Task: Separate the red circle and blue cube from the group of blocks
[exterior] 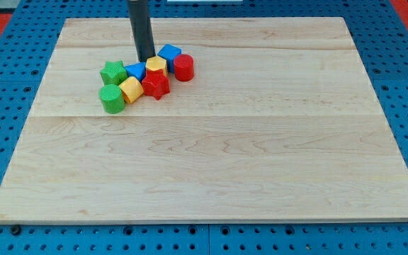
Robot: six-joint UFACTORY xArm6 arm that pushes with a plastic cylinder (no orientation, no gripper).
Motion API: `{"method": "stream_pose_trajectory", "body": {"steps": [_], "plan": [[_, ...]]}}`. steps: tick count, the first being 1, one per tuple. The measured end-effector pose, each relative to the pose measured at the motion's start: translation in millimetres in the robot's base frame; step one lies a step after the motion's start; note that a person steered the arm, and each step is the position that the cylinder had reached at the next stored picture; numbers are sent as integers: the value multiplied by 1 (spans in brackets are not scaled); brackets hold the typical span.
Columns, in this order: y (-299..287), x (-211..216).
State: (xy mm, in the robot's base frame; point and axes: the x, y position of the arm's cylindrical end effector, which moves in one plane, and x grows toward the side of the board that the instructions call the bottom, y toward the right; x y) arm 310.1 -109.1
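The red circle [183, 67] stands at the right end of a tight cluster of blocks at the upper left of the wooden board [211, 163]. The blue cube [168, 54] touches it on its upper left. My tip [146, 59] rests on the board just left of the blue cube, at the cluster's top edge, next to the yellow hexagon-like block [156, 66] and a blue triangular block [136, 71].
The cluster also holds a red star [155, 84], a yellow block [130, 90], a green star [112, 72] and a green cylinder [111, 98]. A blue pegboard [6, 85] surrounds the board.
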Motion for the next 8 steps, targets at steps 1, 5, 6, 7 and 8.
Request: {"method": "stream_pose_trajectory", "body": {"steps": [1,5,6,7,8], "plan": [[50,-25],[75,125],[90,149],[84,131],[93,107]]}}
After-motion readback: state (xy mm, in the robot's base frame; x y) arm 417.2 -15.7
